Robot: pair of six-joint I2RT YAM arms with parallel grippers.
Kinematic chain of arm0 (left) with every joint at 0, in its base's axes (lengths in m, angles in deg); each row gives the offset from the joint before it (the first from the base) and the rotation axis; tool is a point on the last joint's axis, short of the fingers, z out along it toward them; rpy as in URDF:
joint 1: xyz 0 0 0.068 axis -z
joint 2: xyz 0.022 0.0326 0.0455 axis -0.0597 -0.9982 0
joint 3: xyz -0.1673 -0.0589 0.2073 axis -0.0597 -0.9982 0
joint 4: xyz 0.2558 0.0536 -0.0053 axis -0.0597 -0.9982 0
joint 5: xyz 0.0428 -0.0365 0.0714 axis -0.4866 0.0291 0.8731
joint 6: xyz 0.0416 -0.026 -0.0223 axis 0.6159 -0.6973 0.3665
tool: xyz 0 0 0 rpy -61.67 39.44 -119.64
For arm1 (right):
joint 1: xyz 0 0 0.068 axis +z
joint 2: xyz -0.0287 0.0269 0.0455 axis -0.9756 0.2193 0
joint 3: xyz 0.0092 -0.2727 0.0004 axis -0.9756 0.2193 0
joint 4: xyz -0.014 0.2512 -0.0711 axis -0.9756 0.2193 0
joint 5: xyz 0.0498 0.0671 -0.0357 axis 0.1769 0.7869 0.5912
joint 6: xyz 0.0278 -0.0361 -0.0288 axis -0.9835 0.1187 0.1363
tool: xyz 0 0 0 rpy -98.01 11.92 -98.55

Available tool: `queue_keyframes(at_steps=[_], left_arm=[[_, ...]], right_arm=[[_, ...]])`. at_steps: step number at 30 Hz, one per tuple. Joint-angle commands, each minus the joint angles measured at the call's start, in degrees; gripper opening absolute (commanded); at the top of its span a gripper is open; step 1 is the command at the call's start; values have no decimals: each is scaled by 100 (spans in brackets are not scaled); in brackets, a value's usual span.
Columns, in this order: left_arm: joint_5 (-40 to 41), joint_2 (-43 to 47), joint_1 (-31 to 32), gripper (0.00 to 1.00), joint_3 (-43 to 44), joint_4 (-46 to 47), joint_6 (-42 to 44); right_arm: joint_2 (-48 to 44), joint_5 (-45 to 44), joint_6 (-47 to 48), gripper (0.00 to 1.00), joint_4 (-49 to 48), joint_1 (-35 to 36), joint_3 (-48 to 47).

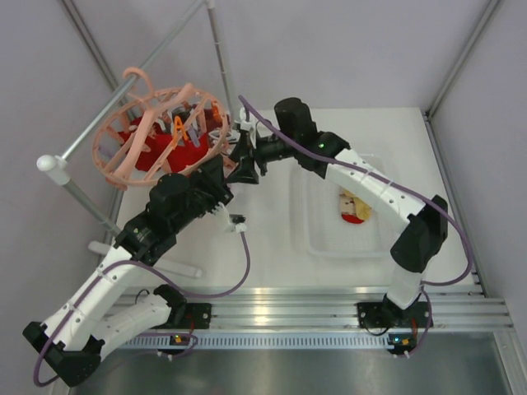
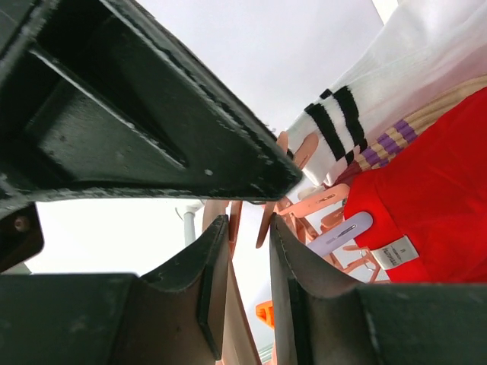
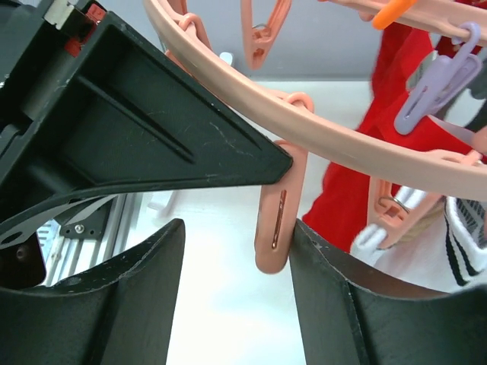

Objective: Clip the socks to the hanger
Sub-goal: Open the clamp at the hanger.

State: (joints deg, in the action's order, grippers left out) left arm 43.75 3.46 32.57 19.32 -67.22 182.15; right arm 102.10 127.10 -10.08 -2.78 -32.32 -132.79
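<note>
Nearly shut, the left hand [image 2: 249,222] pinches a peach clip [image 2: 230,251] between its fingers, with only a slim gap left between them. Just past the fingertips hang a purple clip [image 2: 338,232] and, lower down, an orange clip [image 2: 264,312]. Beyond those hang a white sock with black stripes [image 2: 358,114] and a red sock [image 2: 434,205], with a beige sock with purple stripes between them.

The right hand [image 3: 237,228] stands wide open and holds nothing. A second peach clip [image 3: 274,217] dangles from the ring of the hanger [image 3: 342,144] into the space between its fingers. It sits close against one finger, but whether it touches cannot be told.

From above, the two hands meet tip to tip at the right side of the hanger. It hangs by its hook [image 1: 134,76] from a grey rail [image 1: 107,115] over the far left corner of the worktop [image 1: 272,247]. Both arms crowd that side of the ring, and red fabric fills its middle. Toward the right edge of the worktop a clear tray [image 1: 317,243] holds a red-and-beige sock [image 1: 356,206], well apart from the hanger.
</note>
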Motion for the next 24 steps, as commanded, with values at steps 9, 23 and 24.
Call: queue_keyframes(at_steps=[9, 23, 24], left_arm=[[-110, 55, -22, 0, 33, 481, 1385], [-224, 134, -13, 0, -55, 578, 1235], [-224, 142, -13, 0, -90, 569, 1227]], right_arm=[[-692, 546, -143, 56, -168, -791, 439], [-1692, -401, 498, 63, 1509, -2206, 1607], [-1746, -707, 603, 64, 1676, -2294, 1721]])
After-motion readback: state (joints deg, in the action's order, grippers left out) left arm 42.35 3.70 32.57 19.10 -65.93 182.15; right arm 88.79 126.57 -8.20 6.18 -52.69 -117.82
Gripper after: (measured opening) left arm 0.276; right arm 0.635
